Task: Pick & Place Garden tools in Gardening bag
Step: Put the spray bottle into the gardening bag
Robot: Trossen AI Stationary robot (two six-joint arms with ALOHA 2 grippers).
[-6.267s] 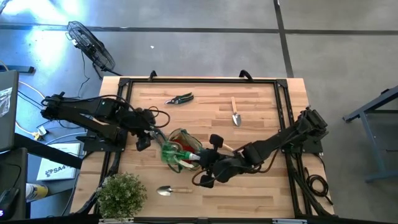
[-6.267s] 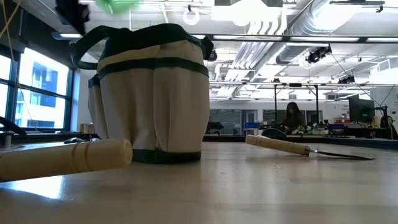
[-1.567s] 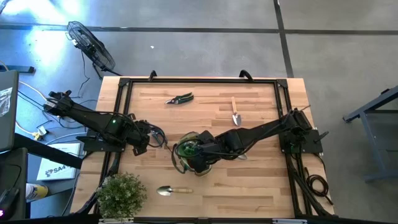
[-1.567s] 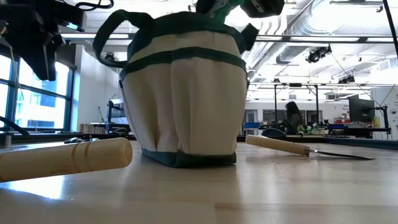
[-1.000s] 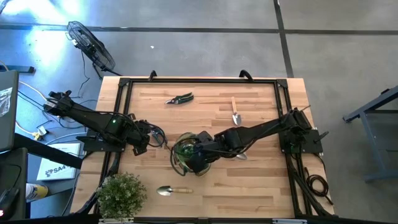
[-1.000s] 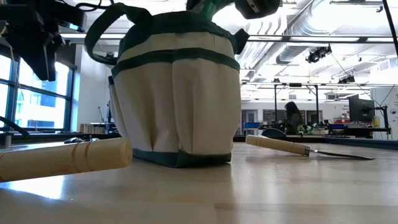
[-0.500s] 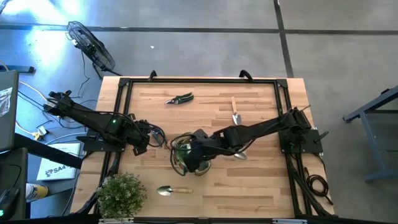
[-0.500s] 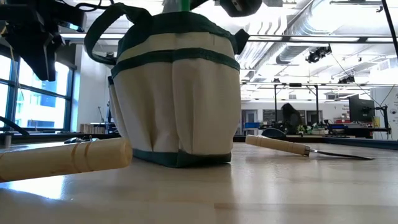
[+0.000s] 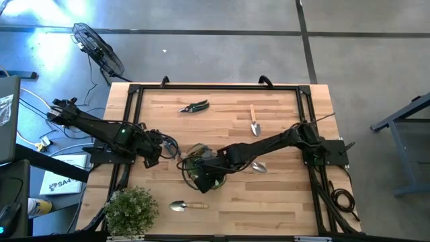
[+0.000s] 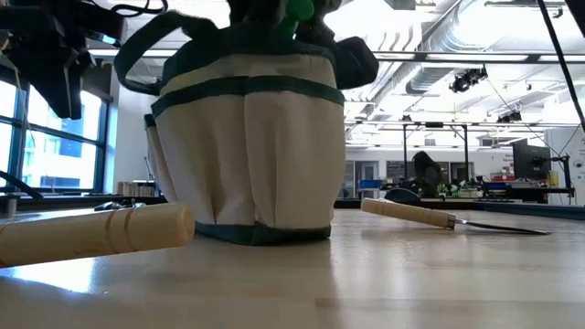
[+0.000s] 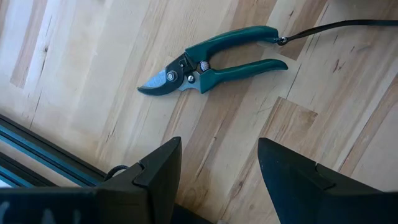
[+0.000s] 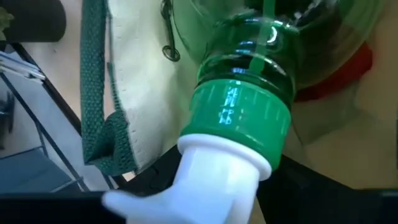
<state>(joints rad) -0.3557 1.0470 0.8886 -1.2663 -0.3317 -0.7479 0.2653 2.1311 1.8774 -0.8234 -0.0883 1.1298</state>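
A translucent green plastic spray bottle with a white nozzle [image 12: 249, 149], judged light, rigid and slippery, was gripped at its neck by the right gripper [image 9: 207, 169] inside the olive-tan fabric bag [image 10: 247, 137]; the left gripper [image 11: 217, 168] was spread empty.

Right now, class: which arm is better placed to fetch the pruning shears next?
Left. Its open, empty gripper looks straight at the pruning shears, while the right gripper is at the gardening bag with the green-and-white sprayer.

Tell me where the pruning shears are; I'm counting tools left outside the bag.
In the high view the pruning shears lie on the table's far side, left of the trowel and well beyond the gardening bag.
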